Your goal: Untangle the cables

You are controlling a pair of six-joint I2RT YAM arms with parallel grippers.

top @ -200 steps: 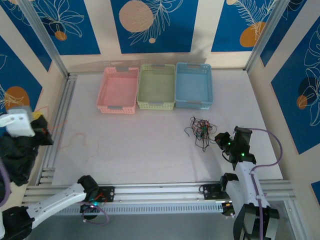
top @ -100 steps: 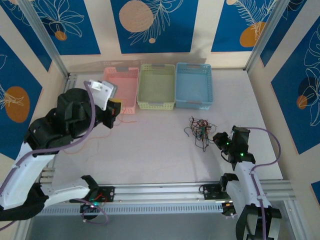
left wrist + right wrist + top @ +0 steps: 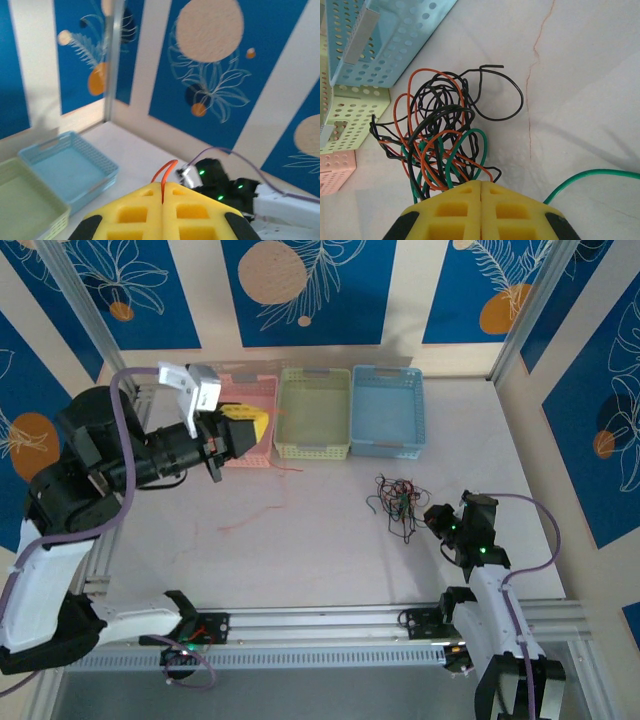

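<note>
Left claw (image 3: 163,187), raised near the tabletop's (image 3: 300,540) far edge, pinches an orange cable (image 3: 163,173); right claw (image 3: 481,185) clamps the tangle (image 3: 440,135) toward the right edge.

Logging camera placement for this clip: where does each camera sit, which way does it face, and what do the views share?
Top external: above and behind the bases, looking down on the table; left gripper held high, right gripper beside the tangle.
Left wrist: up high, facing across toward the right wall; its shut fingers pinch an orange cable, right arm beyond.
Right wrist: low, looking down on the tangle; its shut fingers at the bottom edge.
Shared: both wrist views catch the blue basket and green basket.
</note>
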